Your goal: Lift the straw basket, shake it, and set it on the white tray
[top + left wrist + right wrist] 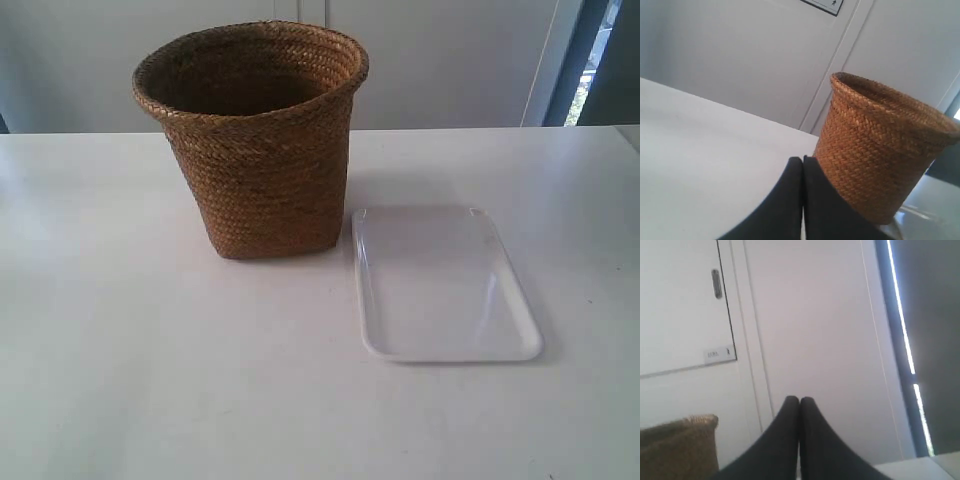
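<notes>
The left arm sits low over the table (pixel 120 350), its pincer (pixel 803 161) clenched on nothing, pointing at the straw basket (pixel 262 170). The right pincer (pixel 799 401) is likewise clenched and empty. The basket stands upright, with the white tray (pixel 440 290) just beside it at 4 o'clock.

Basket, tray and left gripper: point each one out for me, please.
basket (pixel 265 175), exterior view, on the woven side wall.
tray (pixel 445 290), exterior view, on its bare flat floor.
left gripper (pixel 802 162), left wrist view, where the closed fingertips meet.
</notes>
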Robot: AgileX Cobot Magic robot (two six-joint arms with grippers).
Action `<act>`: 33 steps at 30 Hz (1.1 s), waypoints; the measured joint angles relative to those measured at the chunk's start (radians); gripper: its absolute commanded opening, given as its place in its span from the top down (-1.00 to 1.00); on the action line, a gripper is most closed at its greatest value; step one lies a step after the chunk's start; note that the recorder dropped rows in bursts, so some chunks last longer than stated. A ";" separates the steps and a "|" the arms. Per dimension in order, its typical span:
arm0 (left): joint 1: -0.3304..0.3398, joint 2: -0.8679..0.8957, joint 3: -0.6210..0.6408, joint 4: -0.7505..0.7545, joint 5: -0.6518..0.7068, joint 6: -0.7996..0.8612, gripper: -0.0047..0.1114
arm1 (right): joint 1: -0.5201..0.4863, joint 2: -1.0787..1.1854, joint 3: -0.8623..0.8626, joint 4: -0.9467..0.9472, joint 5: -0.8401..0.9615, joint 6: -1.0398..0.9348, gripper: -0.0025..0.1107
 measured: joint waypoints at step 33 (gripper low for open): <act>0.000 0.706 -0.672 -0.369 0.167 0.316 0.92 | 0.000 0.702 -0.847 0.282 0.544 -0.291 0.96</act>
